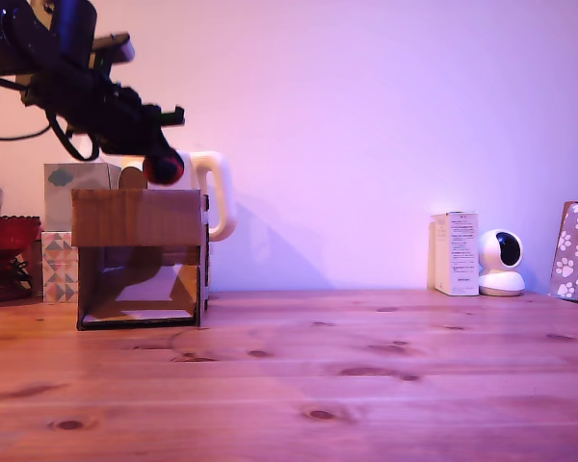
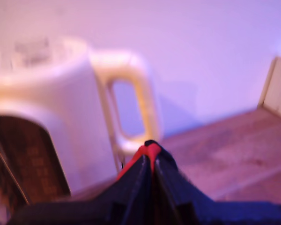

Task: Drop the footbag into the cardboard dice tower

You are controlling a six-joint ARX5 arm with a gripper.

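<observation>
Hanging in the upper left of the exterior view, the gripper [image 1: 164, 166] has its jaws clamped on the footbag [image 1: 163, 168], just above the cardboard dice tower [image 1: 140, 218] on the desk [image 1: 366, 375]; carrying looks done, release remains.
</observation>
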